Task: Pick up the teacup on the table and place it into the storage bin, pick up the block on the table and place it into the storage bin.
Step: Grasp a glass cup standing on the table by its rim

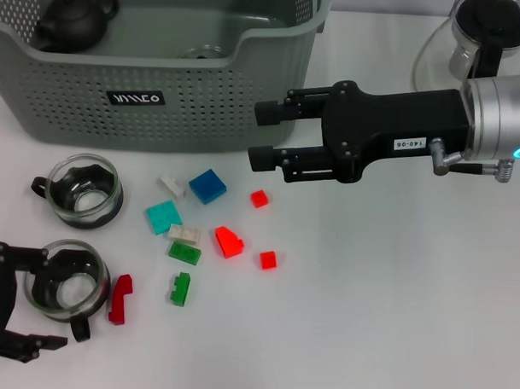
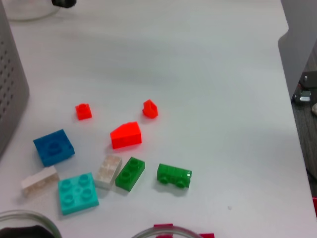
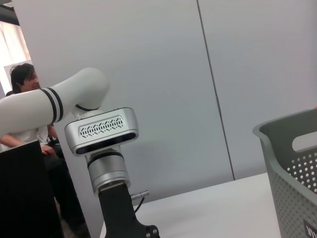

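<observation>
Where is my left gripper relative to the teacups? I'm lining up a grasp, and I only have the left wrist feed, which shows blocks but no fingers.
Observer: In the head view, the left gripper is open at the table's near left edge. The nearer teacup sits right at its opening.
Operator: Is there a second cup?
Observer: Yes, another teacup stands farther from you, in front of the storage bin.
Operator: Is the right arm in my way?
Observer: No. The right gripper is open and empty, and it hovers by the bin's front right corner, above and beyond the blocks.
</observation>
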Available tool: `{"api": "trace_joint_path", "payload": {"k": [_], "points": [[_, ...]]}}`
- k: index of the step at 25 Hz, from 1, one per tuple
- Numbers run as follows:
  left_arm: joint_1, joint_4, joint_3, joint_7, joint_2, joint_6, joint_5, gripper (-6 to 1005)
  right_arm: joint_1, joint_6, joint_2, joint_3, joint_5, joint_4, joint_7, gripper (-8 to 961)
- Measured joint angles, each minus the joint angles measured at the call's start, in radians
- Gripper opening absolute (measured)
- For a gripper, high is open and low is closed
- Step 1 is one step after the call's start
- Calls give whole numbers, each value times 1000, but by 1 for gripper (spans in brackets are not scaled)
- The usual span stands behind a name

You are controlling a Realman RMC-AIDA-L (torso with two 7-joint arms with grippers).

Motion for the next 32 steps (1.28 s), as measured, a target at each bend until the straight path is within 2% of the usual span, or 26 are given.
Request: {"api": "trace_joint_path", "payload": {"k": [5, 12, 32], "points": [[-1, 15, 0, -2, -5, -20, 26, 811, -1, 9, 2, 1, 0, 1, 0, 676], [-4, 65, 9, -3, -35, -57, 70, 810, 2, 12, 6, 5, 0, 2, 0, 677], [-26, 98, 115, -13, -38, -61, 98, 778, 0, 38, 8, 9, 0, 2, -2, 677]]}}
